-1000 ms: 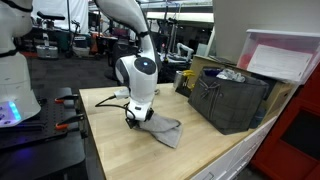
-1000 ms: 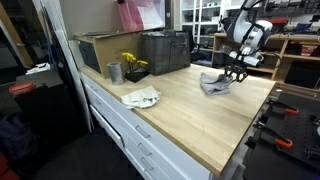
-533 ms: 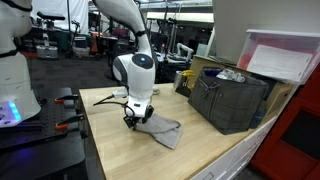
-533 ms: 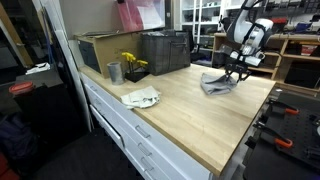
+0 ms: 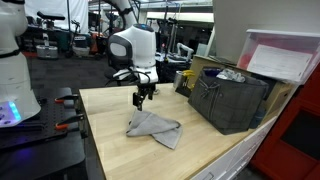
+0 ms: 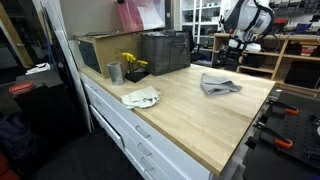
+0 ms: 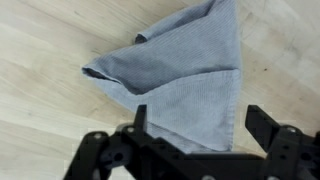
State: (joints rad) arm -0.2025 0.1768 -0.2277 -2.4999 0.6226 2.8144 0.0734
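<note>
A grey cloth (image 5: 154,127) lies crumpled flat on the wooden tabletop (image 5: 110,140); it also shows in an exterior view as the grey cloth (image 6: 219,84). My gripper (image 5: 142,97) hangs above it, lifted clear, jaws open and empty. From the wrist view the cloth (image 7: 185,75) spreads out below, with the gripper (image 7: 197,122) straddling its near edge from above and both black fingers (image 7: 262,125) wide apart.
A dark grey crate (image 5: 230,97) stands by the wall beside the cloth, with a white-lidded clear box (image 5: 285,58) above it. On the far side of the table sit a white crumpled cloth (image 6: 141,97), a metal cup (image 6: 114,72) and yellow flowers (image 6: 131,63).
The gripper opened and let go of the grey cloth, then rose well above the table. The cloth stays where it was dropped.
</note>
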